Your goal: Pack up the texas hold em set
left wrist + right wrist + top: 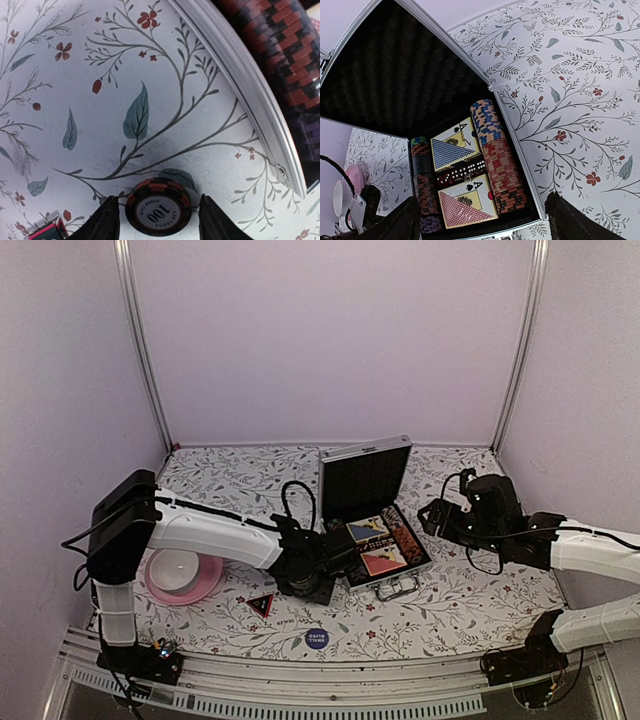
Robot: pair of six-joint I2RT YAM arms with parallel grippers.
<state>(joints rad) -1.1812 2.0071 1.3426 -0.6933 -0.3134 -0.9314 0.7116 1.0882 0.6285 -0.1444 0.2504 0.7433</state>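
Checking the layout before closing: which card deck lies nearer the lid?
The blue-backed deck, beside the open lid; the red-backed deck lies farther from it, toward the front.

The overhead view is evenly lit, slightly violet, with weak shadows on the table point(450, 590). The left wrist view is bright and sharp, but the case rim point(245, 90) curves strongly at upper right. In the right wrist view the black lining point(395, 65) at upper left is dim; the lower corners are blurred.
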